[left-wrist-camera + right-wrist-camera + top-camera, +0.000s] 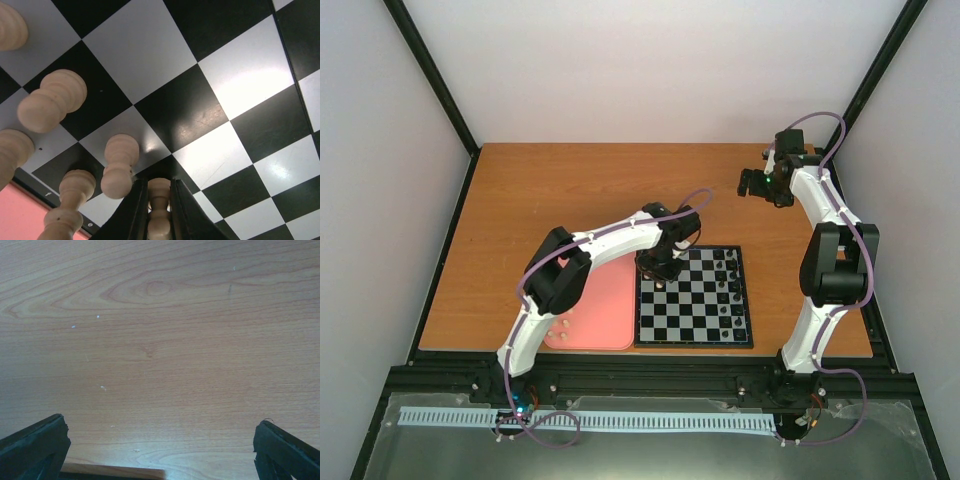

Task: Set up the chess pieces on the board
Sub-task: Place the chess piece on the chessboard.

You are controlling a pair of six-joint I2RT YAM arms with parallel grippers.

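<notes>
Tray [605, 310], salmon-pink, rounded and rectangular, is lying left of centre in the top view on the brown wooden table [520, 200]. Its right edge is touching the square black-and-white chequered chessboard [690, 310]. A few tiny cream-white chess pieces [560, 325] are sitting near the tray's lower left corner, partly under the white left arm.

The left gripper [660, 268] is hanging over the board's upper left corner. In the left wrist view, bottom centre, its black fingers [131, 215] are pinching one cream-white piece [159, 197] by the stem. The jaws are standing nearly together with only the piece between them. The piece is standing upright. Whether its base is touching the square is not visible.

On the left of that frame, five more cream figures are standing on squares along the board's edge, the nearest [118, 165] just beside the held one. A sliver of pink tray is showing in the lower left corner.

In the top view, small black chess figures [725, 275] are lining the board's right columns.

The right gripper [760, 185] is hovering at the upper right over bare table, well apart from the board. In the right wrist view its black fingers [35, 445] are spreading wide into the two lower corners. Nothing is between them but wood grain.
</notes>
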